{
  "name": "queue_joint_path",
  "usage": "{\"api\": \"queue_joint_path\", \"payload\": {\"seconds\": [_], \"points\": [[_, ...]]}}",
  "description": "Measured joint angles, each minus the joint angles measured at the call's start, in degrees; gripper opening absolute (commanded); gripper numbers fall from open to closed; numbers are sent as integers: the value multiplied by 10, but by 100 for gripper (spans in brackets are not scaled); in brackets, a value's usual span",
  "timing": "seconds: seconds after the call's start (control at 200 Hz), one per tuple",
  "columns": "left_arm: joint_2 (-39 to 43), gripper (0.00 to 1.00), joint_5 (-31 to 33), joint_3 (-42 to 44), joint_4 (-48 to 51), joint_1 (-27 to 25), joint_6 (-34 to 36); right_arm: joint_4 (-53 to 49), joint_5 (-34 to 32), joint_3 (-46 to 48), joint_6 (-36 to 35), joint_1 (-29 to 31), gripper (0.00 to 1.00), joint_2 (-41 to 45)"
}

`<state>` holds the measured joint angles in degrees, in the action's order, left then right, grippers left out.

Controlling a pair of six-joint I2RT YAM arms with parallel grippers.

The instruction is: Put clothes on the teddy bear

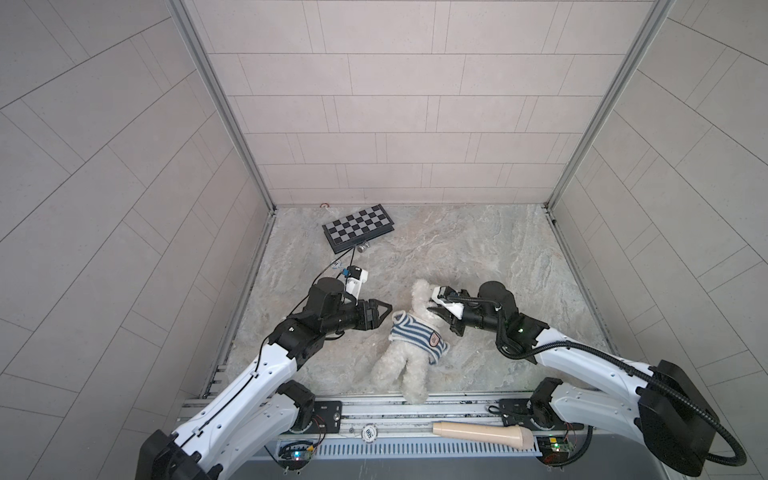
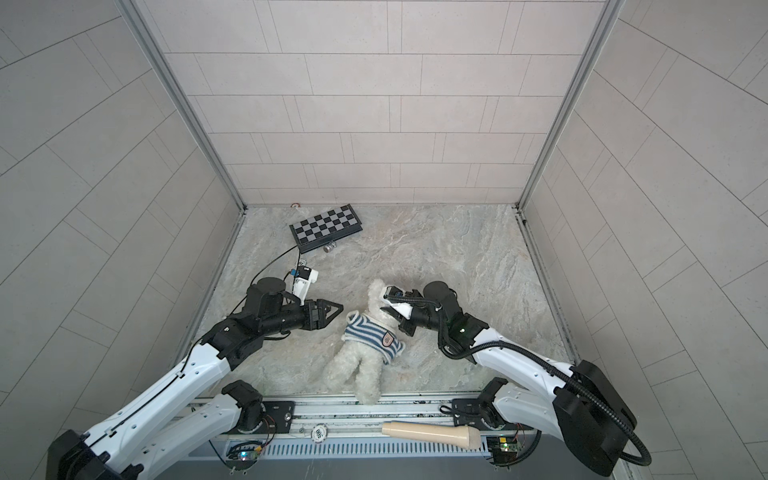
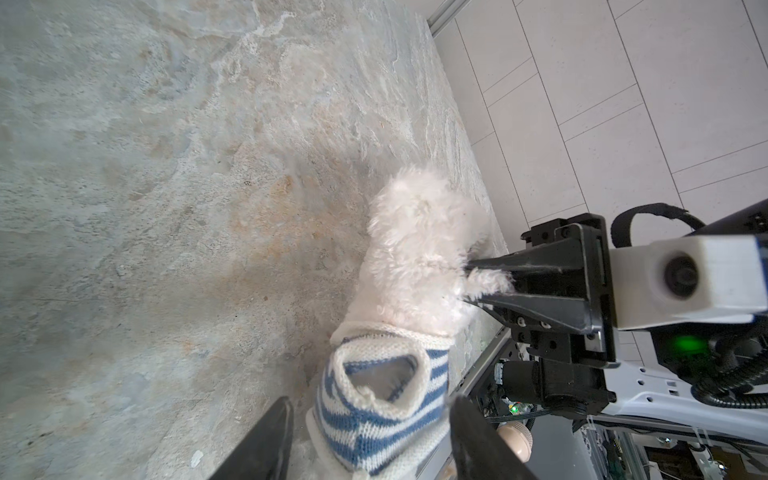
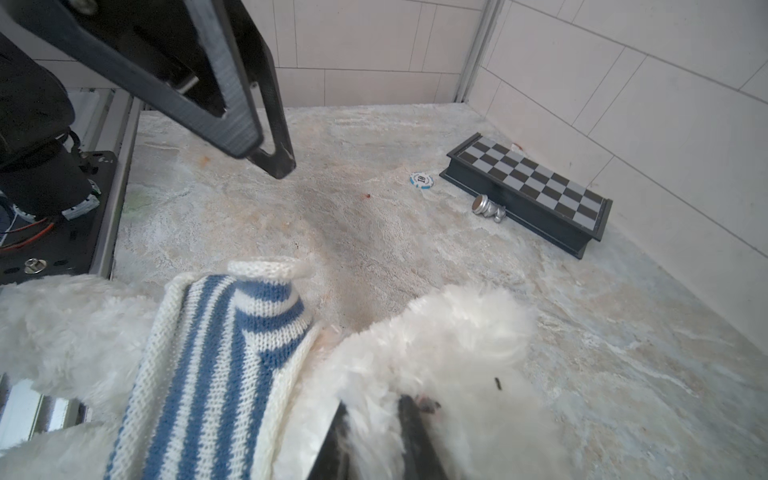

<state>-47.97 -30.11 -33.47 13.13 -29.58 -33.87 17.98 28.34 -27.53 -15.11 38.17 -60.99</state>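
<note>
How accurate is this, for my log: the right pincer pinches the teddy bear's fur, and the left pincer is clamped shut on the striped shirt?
Half right. The left wrist view shows the left pincer open, its jaws apart on either side of the striped shirt sleeve. The right pincer does pinch the teddy bear by its fur.

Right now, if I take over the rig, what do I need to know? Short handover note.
Left gripper: open, empty, pointed at the shirt's near sleeve, just short of it.
Right gripper: shut on fur at the teddy bear's head end.
Bear: lying on the table, head toward the back wall, one foot at the front rail.
Done: striped shirt is around the torso.
Left: that sleeve looks hollow; the arm seems not yet through it.
</note>
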Motion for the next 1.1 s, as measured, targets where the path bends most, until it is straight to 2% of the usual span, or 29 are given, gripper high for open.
{"api": "queue_joint_path", "payload": {"seconds": [0.135, 0.446, 0.676, 0.811, 0.986, 1.046, 1.101], "points": [[5, 70, -17, 4, -22, 0, -2, 30, 13, 20, -15, 6, 6, 37], [20, 73, -60, -6, -104, 0, -2, 70, 45, 34, -23, 17, 5, 81], [-32, 70, -69, -29, -164, -6, -4, 75, 50, 34, -28, 34, 5, 82], [-71, 68, -65, -35, -191, -30, -9, 75, 50, 34, -32, 42, 5, 84], [-100, 58, -60, -36, -223, -50, -21, 73, 50, 34, -40, 47, 5, 94], [-102, 49, -59, -36, -234, -54, -24, 73, 50, 34, -42, 49, 5, 96], [-102, 35, -58, -36, -241, -58, -31, 72, 50, 34, -42, 49, 6, 96]]}}
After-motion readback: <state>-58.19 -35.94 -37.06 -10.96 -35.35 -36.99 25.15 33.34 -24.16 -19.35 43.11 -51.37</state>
